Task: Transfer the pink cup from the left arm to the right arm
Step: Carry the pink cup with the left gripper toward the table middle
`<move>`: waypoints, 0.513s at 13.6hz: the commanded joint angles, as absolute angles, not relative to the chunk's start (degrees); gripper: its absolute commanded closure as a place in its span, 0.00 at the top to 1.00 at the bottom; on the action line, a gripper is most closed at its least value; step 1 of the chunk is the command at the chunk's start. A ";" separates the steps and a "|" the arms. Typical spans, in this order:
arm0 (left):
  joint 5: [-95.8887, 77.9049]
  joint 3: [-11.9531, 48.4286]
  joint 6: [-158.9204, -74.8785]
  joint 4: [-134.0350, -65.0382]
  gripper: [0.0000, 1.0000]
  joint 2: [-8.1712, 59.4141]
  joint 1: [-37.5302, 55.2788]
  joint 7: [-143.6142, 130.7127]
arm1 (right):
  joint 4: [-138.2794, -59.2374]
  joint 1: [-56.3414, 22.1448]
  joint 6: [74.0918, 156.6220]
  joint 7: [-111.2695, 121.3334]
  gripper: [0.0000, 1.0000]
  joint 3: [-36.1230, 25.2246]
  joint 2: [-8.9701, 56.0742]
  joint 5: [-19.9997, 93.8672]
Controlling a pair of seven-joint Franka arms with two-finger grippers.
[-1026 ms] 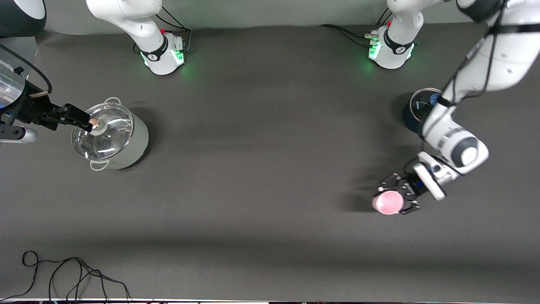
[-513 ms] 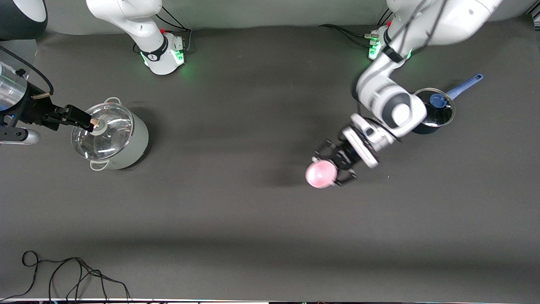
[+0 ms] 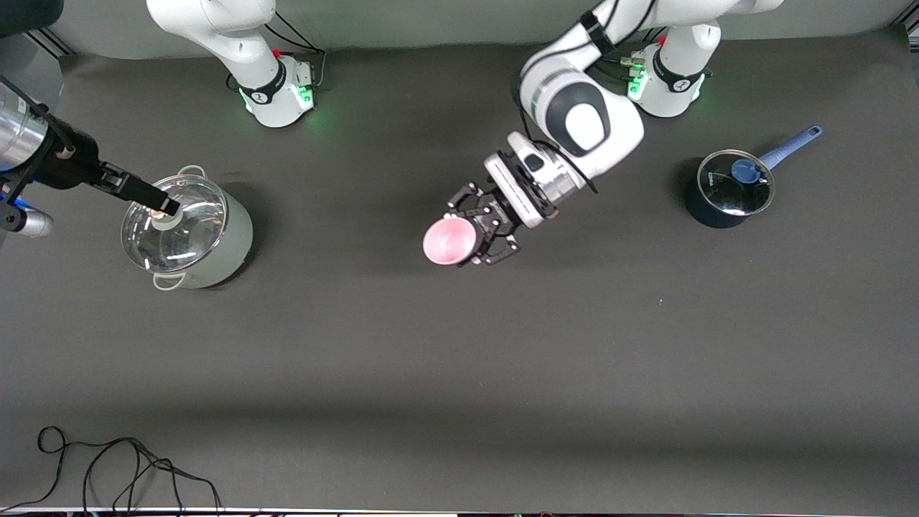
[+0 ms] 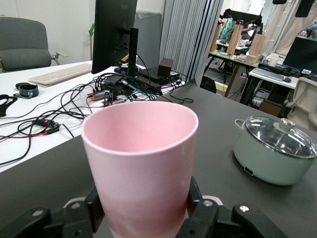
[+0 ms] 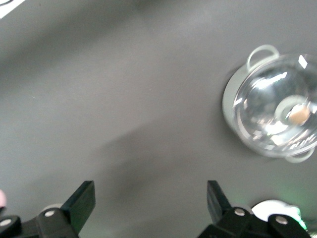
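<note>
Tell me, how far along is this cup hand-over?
Done: the left hand is shut on the pink cup, carrying it over mid-table. In hand: the right hand, open, hangs over the pot. Left: bringing them together, the right hand gripping, the left letting go.

Clamped upright between black fingers [image 4: 198,210] of the left gripper [image 4: 143,218]: pink cup [image 4: 141,166], mouth open. Farther off on the dark table [image 4: 218,168], a pale green lidded pot [image 4: 275,156].
</note>
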State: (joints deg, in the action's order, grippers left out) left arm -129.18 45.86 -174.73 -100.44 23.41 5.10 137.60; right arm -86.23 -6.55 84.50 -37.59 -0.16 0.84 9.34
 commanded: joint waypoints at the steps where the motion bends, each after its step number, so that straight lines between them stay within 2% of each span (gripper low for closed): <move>1: -130.25 44.74 -179.28 -94.50 0.37 24.96 9.04 137.02 | -82.98 -12.98 83.50 -52.94 1.00 -0.44 1.67 10.72; 3: -130.17 44.65 -182.18 -91.86 0.37 25.05 11.50 135.44 | -79.56 -18.69 83.58 -65.15 1.00 -0.44 4.56 10.72; 7: -130.17 44.65 -182.81 -91.67 0.37 24.96 11.86 135.26 | -68.85 -26.97 84.02 -89.15 1.00 -0.44 13.86 13.52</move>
State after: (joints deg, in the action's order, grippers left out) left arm -129.22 45.66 -181.44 -93.59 24.14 10.55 135.13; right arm -77.54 -25.07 84.93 -79.40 0.31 6.86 10.53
